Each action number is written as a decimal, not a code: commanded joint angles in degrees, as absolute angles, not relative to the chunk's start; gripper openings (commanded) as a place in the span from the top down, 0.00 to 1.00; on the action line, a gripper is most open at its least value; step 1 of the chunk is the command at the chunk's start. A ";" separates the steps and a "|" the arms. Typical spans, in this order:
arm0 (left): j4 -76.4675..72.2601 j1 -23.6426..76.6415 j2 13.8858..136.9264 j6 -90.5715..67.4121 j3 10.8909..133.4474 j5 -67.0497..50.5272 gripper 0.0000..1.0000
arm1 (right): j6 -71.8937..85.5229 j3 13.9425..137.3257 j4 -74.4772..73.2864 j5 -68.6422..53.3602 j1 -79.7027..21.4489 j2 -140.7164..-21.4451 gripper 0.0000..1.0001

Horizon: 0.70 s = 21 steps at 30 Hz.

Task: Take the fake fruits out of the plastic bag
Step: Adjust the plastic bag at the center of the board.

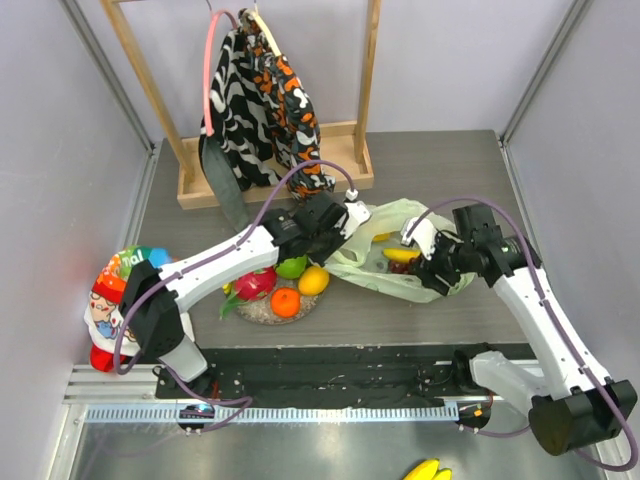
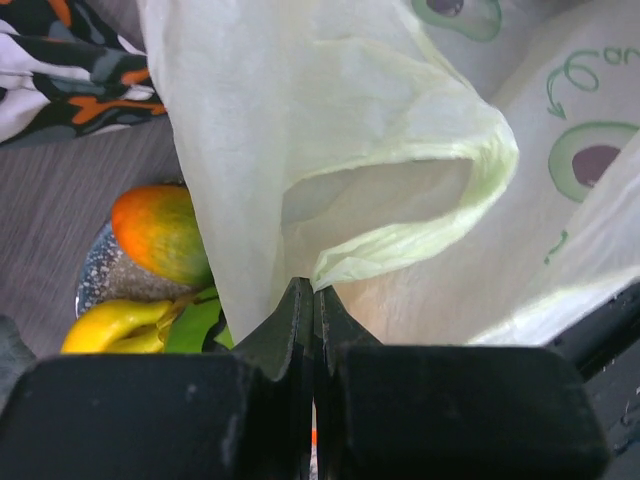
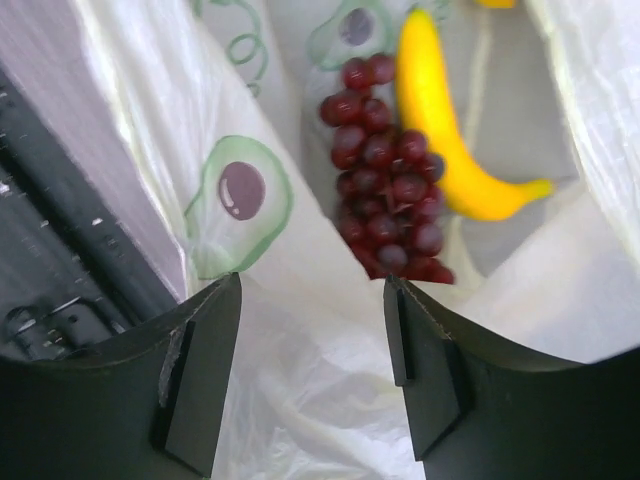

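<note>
The pale-green plastic bag lies mid-table with avocado prints on it. My left gripper is shut on the bag's rim at its left side; in the left wrist view the gripper pinches the film, jaws pressed together. My right gripper is at the bag's right side. In the right wrist view it stands open above crumpled bag film, holding nothing. Inside the bag lie purple grapes and a yellow banana, which also shows from above.
Left of the bag, a speckled plate holds a dragon fruit, orange and mango. A wooden rack with patterned cloth stands behind. A colourful toy sits far left. Bananas lie at the bottom edge.
</note>
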State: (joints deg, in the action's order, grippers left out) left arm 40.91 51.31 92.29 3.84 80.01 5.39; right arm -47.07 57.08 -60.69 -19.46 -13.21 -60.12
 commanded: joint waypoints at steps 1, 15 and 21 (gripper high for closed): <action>33.76 51.85 91.32 1.58 78.40 8.69 1.00 | -45.53 56.24 -48.70 -14.33 -13.54 -63.96 0.36; 28.13 51.94 87.98 4.48 73.22 14.59 1.00 | -52.56 85.95 -56.69 -19.50 -13.62 -96.15 0.39; 27.42 51.94 88.15 5.18 73.82 13.45 1.00 | -54.22 94.82 -61.77 -21.88 -13.80 -102.82 0.61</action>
State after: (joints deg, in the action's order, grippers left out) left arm 30.59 51.77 90.67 3.99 72.88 13.08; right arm -51.29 88.60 -56.49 -19.09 -13.65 -99.90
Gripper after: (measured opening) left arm 0.012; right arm 0.453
